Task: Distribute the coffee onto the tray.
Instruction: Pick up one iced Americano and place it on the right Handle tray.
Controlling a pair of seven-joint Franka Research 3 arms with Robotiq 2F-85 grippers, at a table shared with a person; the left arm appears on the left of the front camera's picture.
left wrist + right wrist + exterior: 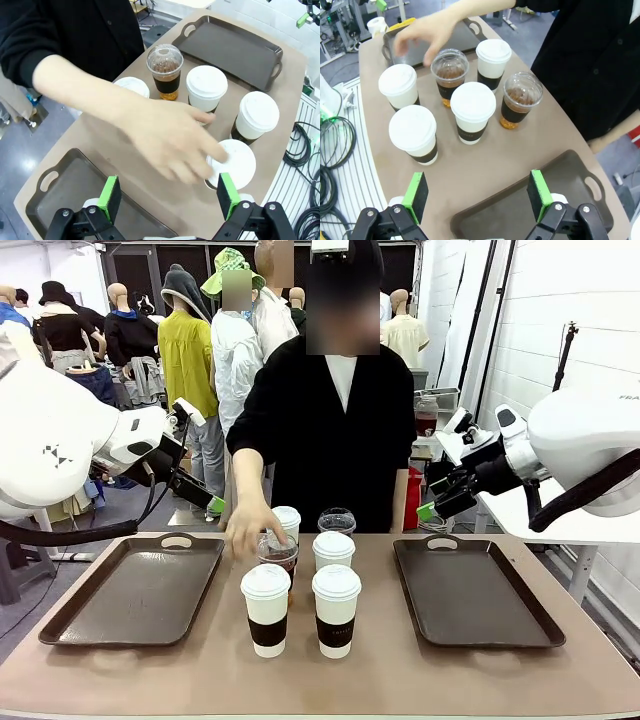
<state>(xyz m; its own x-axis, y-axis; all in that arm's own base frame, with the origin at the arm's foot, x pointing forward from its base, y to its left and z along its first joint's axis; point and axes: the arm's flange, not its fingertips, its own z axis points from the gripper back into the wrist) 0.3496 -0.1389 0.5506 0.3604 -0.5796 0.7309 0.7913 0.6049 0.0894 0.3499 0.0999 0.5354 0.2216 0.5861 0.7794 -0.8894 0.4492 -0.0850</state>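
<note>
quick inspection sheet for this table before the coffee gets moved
surface: brown table; left tray and right tray bare
job's things: four white paper cups and two clear cups clustered between the trays, none on a tray
clutter: nothing seen
grippers: left gripper and right gripper open, holding nothing, above the table
cables: black cables beside the table
surroundings: person's hand reaching over the cups

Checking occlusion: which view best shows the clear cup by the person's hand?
The right wrist view: the clear cup stands unobstructed, its dome lid and amber drink plain, with the hand just beyond it. In the front view the hand and the white cups cover most of it. In the left wrist view the hand hides it.
</note>
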